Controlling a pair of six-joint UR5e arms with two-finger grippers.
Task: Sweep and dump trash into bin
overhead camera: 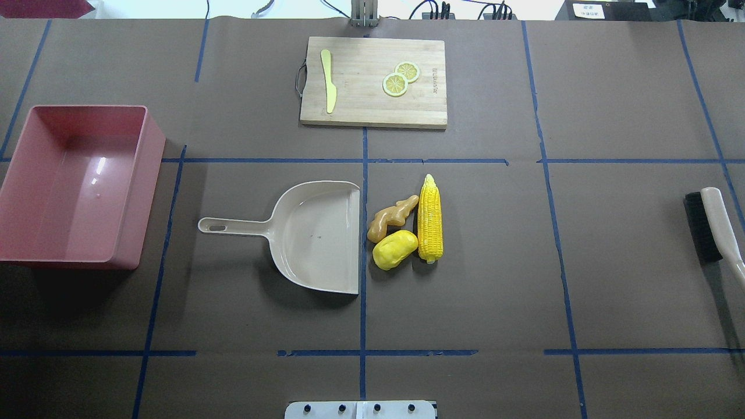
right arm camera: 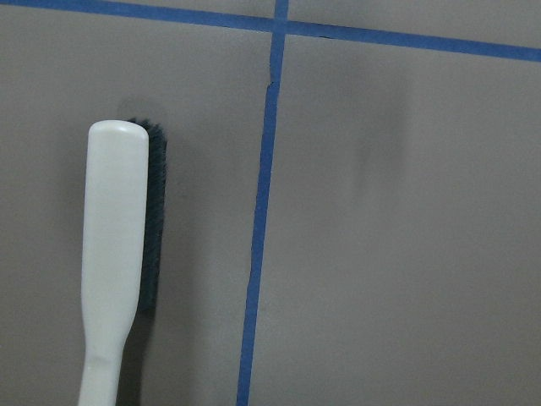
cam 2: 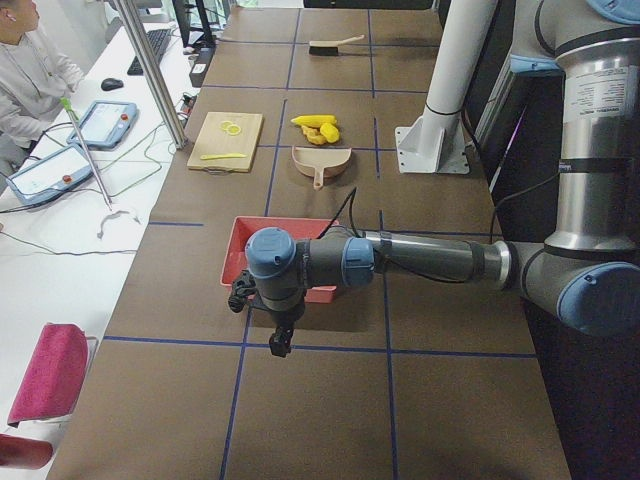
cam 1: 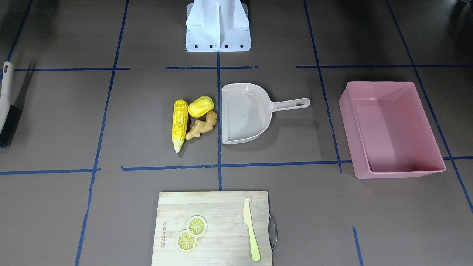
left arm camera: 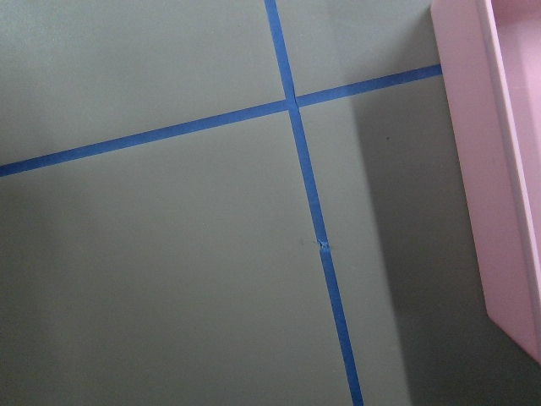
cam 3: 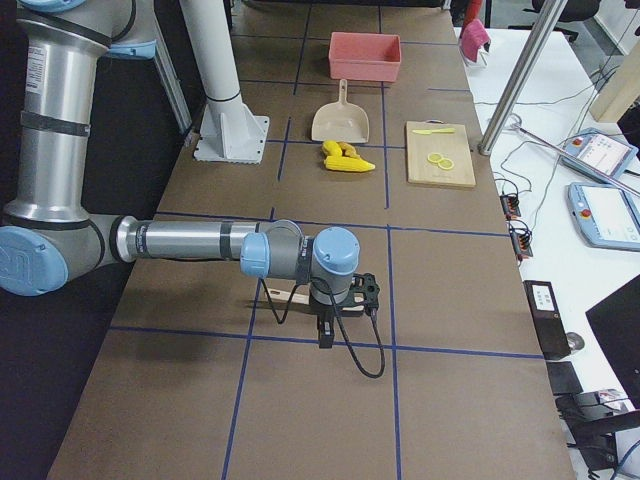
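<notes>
The trash lies together at the table's middle: a corn cob (overhead camera: 430, 220), a yellow lump (overhead camera: 395, 249) and a ginger root (overhead camera: 391, 216). They sit just beside the open mouth of a beige dustpan (overhead camera: 317, 235). The pink bin (overhead camera: 148, 192) stands at the robot's far left and nothing shows inside it. A brush (overhead camera: 713, 227) lies at the far right. My left gripper (cam 2: 281, 340) hangs by the bin's near end (cam 2: 240, 250); the left wrist view shows mostly bare table, with the bin's wall (left arm camera: 499, 169) at its right edge. My right gripper (cam 3: 325, 335) hangs over the brush (right arm camera: 110, 254). Whether either gripper is open, I cannot tell.
A wooden cutting board (overhead camera: 372, 110) with two lemon slices (overhead camera: 400, 78) and a yellow-green knife (overhead camera: 329, 78) lies at the far edge. The robot's white base (cam 1: 218, 27) stands at the near edge. A person (cam 2: 30, 70) sits at a desk beside the table.
</notes>
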